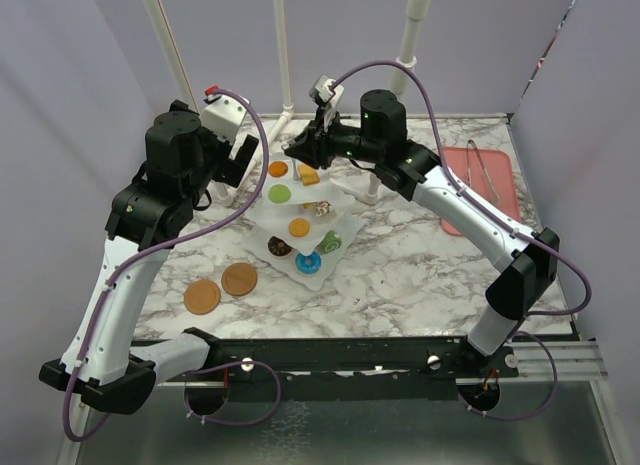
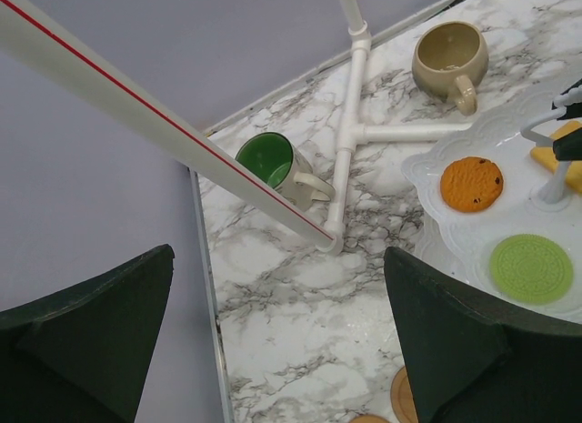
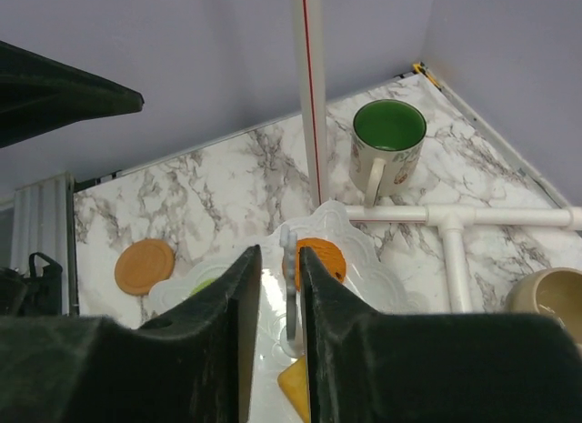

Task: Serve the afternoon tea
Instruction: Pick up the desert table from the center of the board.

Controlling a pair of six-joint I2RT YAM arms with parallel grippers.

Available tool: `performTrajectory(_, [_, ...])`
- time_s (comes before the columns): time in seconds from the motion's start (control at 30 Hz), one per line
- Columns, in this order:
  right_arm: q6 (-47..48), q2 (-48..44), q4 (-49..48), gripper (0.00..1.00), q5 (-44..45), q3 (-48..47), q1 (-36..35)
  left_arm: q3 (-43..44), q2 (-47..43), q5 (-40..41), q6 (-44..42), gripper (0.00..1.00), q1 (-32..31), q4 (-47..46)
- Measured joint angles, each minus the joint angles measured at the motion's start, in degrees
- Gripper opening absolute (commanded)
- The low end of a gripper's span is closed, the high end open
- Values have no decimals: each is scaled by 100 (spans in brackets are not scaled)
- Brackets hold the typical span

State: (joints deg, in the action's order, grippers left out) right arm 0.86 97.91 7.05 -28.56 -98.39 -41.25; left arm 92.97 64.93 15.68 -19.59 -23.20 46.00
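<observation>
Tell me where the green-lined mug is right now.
In the left wrist view, the green-lined mug stands upright left of the white pipe frame, the tan mug across it.

Marble-look table [image 1: 400,275]: white tiered stand [image 1: 258,237] mid-table, green-lined mug [image 2: 277,168] and tan mug [image 2: 447,59] back by the pipe frame [image 2: 350,141], two brown discs [image 1: 202,296] front left, pink tray [image 1: 508,185] far right.

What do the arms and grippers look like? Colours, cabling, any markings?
The left arm and right arm have white links with black joint housings and black bases. A purple cable loops along each. A green light shows on the right arm's upper joint. The left gripper and right gripper have dark, matte, wedge-shaped fingers. No printed markings are visible.
</observation>
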Motion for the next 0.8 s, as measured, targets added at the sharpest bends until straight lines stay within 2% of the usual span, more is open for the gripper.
performTrajectory(0.1, [20, 4, -13, 1, 7, 22, -61, 9, 0, -4, 22, 99, 0, 2])
performTrajectory(0.43, [-120, -262, -13, 1, 223, 251, -107, 35, 0, -26, 66, 99, 0, 0])
performTrajectory(0.8, [-317, -890, 546, 1, 356, 483, -116, 33, -15, -83, 66, 99, 0, -2])
